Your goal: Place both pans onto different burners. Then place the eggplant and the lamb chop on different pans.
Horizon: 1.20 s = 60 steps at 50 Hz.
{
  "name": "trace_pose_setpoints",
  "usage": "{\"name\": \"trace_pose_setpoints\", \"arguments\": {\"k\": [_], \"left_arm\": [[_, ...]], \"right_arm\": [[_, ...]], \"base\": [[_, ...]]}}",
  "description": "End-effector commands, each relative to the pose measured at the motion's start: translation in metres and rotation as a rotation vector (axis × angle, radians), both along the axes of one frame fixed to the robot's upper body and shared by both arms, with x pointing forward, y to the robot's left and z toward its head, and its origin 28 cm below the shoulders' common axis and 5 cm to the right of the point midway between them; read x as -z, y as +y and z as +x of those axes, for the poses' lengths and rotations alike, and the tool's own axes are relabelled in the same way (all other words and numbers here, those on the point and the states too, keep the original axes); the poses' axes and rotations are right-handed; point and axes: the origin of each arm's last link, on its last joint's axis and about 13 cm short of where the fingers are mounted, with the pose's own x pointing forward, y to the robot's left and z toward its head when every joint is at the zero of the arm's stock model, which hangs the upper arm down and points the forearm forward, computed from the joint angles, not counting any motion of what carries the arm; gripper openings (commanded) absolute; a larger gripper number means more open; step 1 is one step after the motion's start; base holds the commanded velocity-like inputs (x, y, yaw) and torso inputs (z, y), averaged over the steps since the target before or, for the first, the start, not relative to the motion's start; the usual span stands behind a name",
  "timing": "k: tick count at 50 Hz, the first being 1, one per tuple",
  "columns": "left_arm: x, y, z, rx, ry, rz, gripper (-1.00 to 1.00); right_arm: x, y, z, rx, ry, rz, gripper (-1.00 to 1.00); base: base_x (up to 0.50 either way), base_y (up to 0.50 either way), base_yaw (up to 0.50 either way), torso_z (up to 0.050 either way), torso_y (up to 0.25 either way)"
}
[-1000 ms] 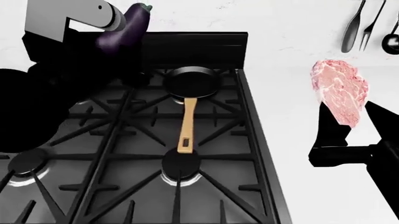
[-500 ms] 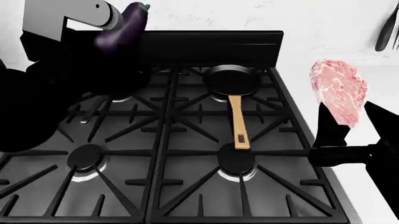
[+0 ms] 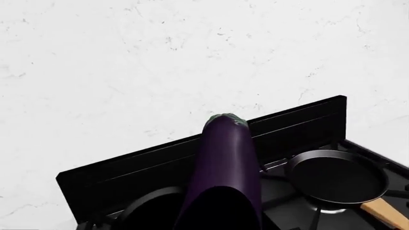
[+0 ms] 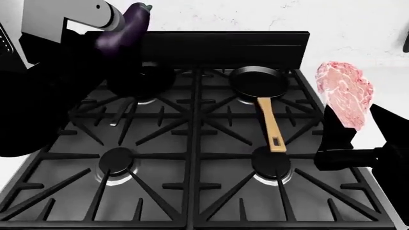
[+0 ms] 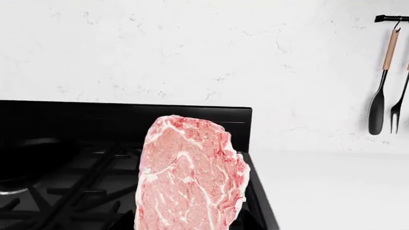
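Backdrop: white marbled wall behind black stove.
Left gripper: pinching eggplant aloft, over flat pan on rear-left burner, likely for dropping.
Middle: wooden-handled pan on rear-right burner.
Right gripper: clamps lamb chop upright, beside the stove's right edge.

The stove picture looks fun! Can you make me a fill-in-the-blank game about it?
1. The left gripper holds the purple ____.
2. The right gripper holds the pink ____ chop.
3. The pan with the wooden handle sits on a ____ burner of the stove.
4. The number of pans with food in them is ____.

Missing words: eggplant; lamb; back; zero
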Motion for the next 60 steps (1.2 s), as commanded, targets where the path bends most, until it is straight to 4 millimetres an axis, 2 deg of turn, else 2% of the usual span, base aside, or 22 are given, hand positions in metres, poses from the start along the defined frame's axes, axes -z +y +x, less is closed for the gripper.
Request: {"name": "trace_pose_setpoints", "arguments": {"k": [1, 9, 42, 46, 53, 60], "left_arm": [[-0.002, 0.000, -0.002, -0.007, -0.011, -0.014, -1.00], [-0.002, 0.001, -0.002, -0.011, -0.011, -0.015, -1.00], [0.002, 0.002, 0.000, -0.013, -0.001, -0.016, -1.00], [0.002, 0.002, 0.001, -0.013, 0.002, -0.018, -1.00], [0.002, 0.003, 0.001, -0.010, 0.002, -0.015, -1.00], [0.003, 0.003, 0.002, -0.012, 0.002, -0.015, -1.00]], "right_arm": [[-0.005, -0.002, 0.002, 0.005, -0.062, 0.020, -1.00], [-0.005, -0.003, 0.002, -0.004, -0.074, 0.021, -1.00], [-0.010, -0.003, 0.005, 0.002, -0.077, 0.017, -1.00], [-0.022, -0.001, 0.016, -0.019, -0.076, 0.022, -1.00], [-0.046, 0.007, 0.052, -0.065, -0.013, -0.008, -1.00], [-0.050, 0.011, 0.086, -0.064, 0.067, -0.057, -1.00]], "base": [[0.00, 0.00, 0.00, 0.000, 0.000], [0.02, 0.00, 0.00, 0.000, 0.001], [0.25, 0.00, 0.00, 0.000, 0.001], [0.00, 0.00, 0.00, 0.000, 0.000], [0.00, 0.00, 0.00, 0.001, 0.001], [0.00, 0.00, 0.00, 0.000, 0.000]]}}
